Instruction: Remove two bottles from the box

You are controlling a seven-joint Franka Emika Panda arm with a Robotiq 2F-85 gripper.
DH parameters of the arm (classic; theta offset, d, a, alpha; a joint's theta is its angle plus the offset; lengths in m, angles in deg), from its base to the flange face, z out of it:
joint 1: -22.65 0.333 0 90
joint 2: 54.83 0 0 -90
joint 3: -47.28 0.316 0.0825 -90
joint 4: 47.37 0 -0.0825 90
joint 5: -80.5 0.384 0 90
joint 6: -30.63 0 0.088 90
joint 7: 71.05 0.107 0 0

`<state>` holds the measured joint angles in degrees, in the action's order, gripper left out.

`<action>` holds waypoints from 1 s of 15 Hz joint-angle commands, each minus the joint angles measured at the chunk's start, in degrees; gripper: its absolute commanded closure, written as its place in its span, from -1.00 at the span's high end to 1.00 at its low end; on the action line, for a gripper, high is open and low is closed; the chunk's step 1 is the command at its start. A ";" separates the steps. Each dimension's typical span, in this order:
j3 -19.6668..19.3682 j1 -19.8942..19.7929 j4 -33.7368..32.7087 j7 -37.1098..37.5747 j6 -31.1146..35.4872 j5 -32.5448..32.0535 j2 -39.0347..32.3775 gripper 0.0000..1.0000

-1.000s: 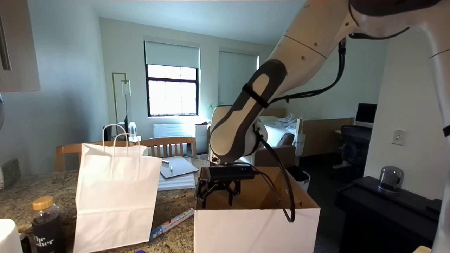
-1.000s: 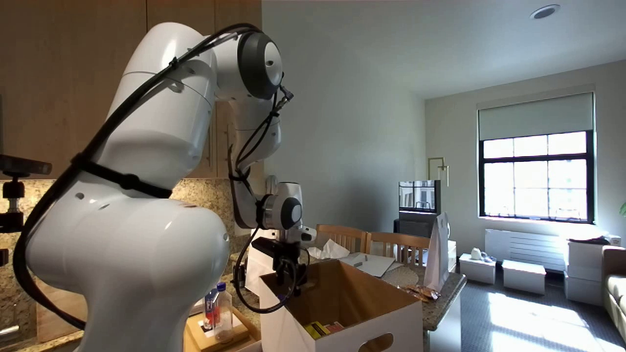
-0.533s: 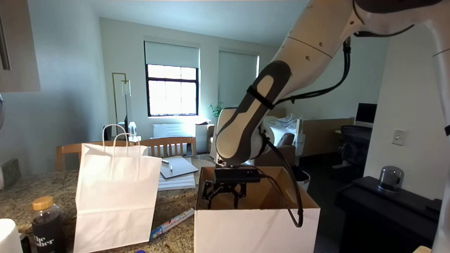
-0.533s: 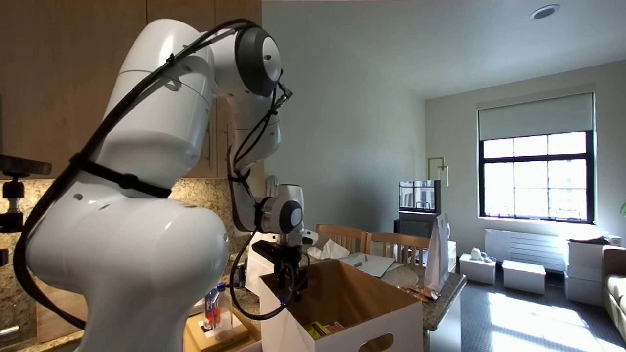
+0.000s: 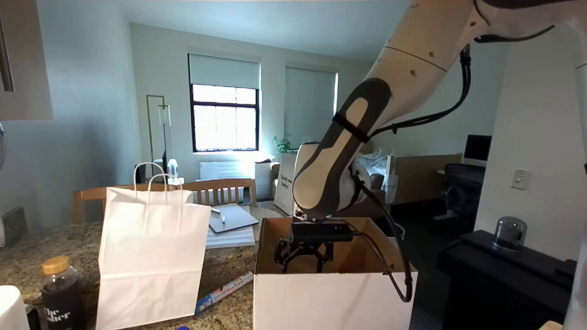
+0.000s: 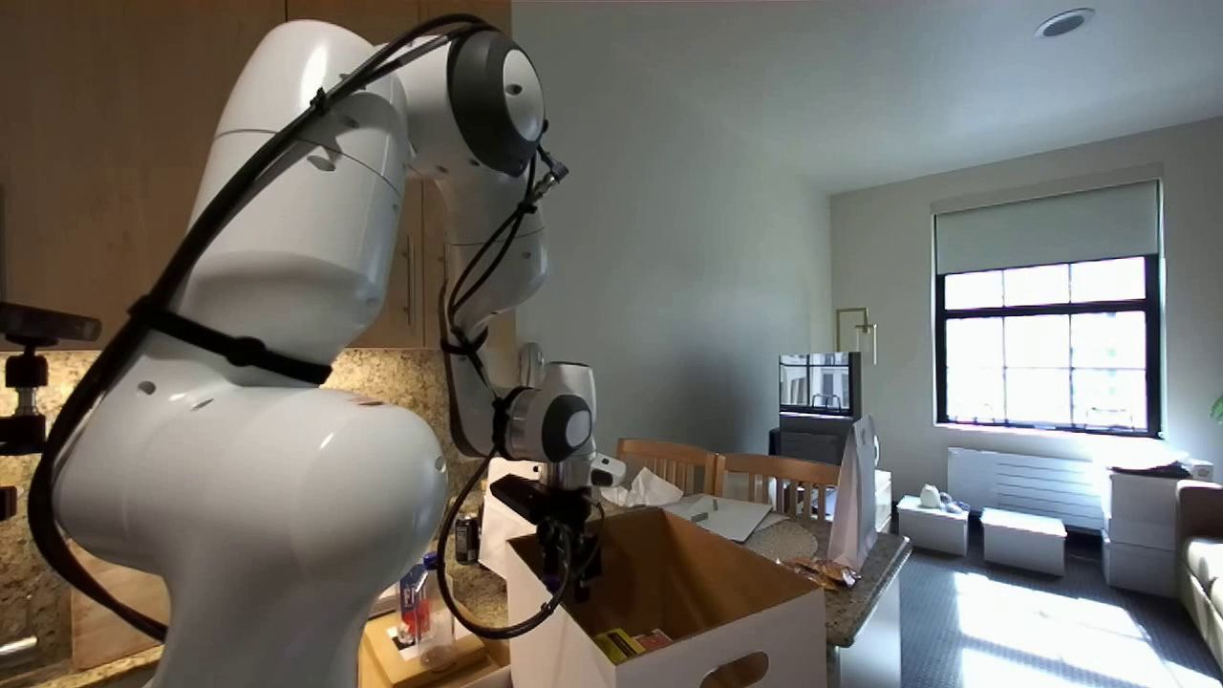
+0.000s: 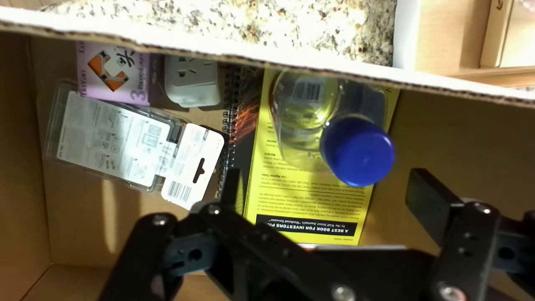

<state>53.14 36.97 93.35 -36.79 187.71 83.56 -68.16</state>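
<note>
Fingers [image 7: 432, 205] are hanging well apart, holding nothing. Wrist view: a bottle [image 7: 334, 131] is sitting inside the box [image 7: 468, 138], right of ctr, its blue cap [image 7: 359, 152] aiming lower right, just up-frame of my gap; upright or leaning, can't tell. Rim [image 7: 267, 54] is crowding it along frame top; w/ more room showing right, I'm prob. needing to shift up-frame.

Glossy plastic bottle [image 7: 303, 123] with smooth cap [image 7: 360, 152], matt cardboard box [image 5: 321, 300], smooth paper bag [image 5: 153, 261], stone counter [image 7: 267, 29].
</note>
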 commanded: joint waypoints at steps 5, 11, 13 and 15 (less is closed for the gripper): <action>1.29 -0.65 2.48 -2.34 -1.51 3.03 1.95 1.00; 1.54 -0.83 2.22 -2.86 -1.91 4.67 1.32 1.00; 1.72 -1.02 2.13 -3.18 -1.77 5.44 1.16 1.00; 1.91 -1.27 1.75 -3.82 -1.81 6.33 0.63 1.00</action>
<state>53.99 36.97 94.30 -37.24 186.40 87.01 -68.19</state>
